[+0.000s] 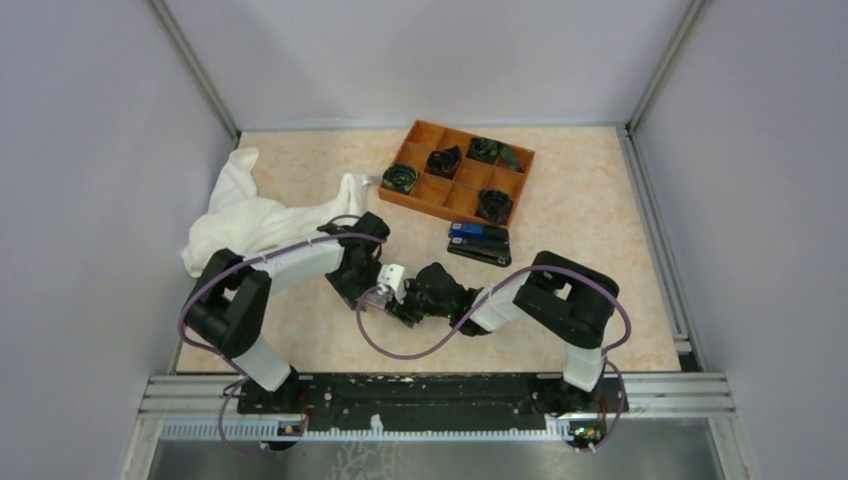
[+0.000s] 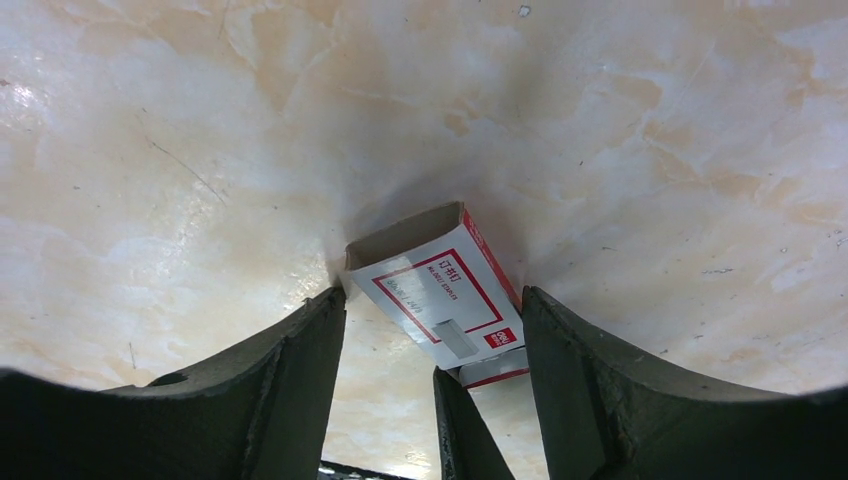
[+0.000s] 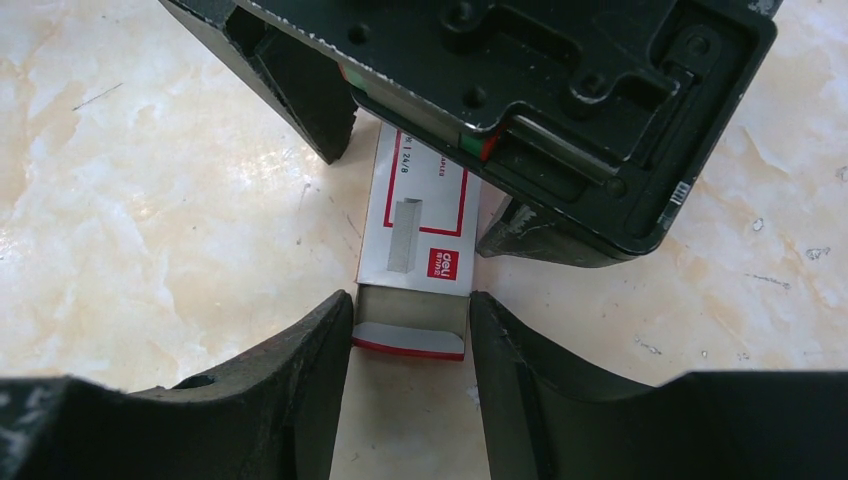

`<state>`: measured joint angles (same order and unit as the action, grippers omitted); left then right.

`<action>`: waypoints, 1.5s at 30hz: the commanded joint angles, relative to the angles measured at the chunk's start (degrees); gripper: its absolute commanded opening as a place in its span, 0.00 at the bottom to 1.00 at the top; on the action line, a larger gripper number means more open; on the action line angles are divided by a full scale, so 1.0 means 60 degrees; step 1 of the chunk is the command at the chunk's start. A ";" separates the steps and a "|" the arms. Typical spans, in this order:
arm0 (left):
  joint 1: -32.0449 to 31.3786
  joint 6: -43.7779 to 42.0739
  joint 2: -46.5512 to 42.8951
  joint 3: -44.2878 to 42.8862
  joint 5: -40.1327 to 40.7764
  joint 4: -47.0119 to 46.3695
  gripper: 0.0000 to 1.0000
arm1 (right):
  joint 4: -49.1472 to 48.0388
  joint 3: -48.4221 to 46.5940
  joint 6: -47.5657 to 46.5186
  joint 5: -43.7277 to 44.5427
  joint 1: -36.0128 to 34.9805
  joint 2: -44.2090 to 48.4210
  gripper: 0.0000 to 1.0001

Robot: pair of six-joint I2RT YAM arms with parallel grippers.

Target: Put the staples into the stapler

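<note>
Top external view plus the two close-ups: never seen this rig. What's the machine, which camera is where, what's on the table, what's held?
The machine is two small robot arms bolted at the near edge of a table: the left arm and the right arm. The wide picture comes from a fixed camera above and behind them. Each close-up comes from a camera on one wrist, so that arm's own dark fingers show at the bottom.

On the table lie a white cloth, an orange divided tray holding small black items, and two staplers, one blue and one black.

Both arms meet at a staple carton, white with a red label. The right end effector grips one end of it. The left end effector straddles its body; whether it is clamping is unclear.
</note>
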<state>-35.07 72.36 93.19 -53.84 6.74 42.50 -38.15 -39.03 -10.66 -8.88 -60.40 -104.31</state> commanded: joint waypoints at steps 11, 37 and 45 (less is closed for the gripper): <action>-0.0015 0.0340 0.0782 -0.0511 0.0824 0.0836 0.61 | 0.0240 0.0132 0.0042 0.0006 -0.0202 -0.0080 0.46; 0.0725 -0.0670 0.1022 -0.0699 0.1211 0.0835 0.61 | 0.2015 0.0204 -0.0516 -0.0201 -0.0202 0.0504 0.41; 0.1099 -0.1175 0.0841 -0.0415 0.0802 0.0398 0.55 | 0.2545 0.0101 -0.0617 -0.0422 -0.0202 0.0524 0.41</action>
<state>-29.61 67.00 97.49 -58.35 8.54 46.50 -30.92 -39.05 -13.06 -9.72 -60.90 -101.21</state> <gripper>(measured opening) 0.595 0.418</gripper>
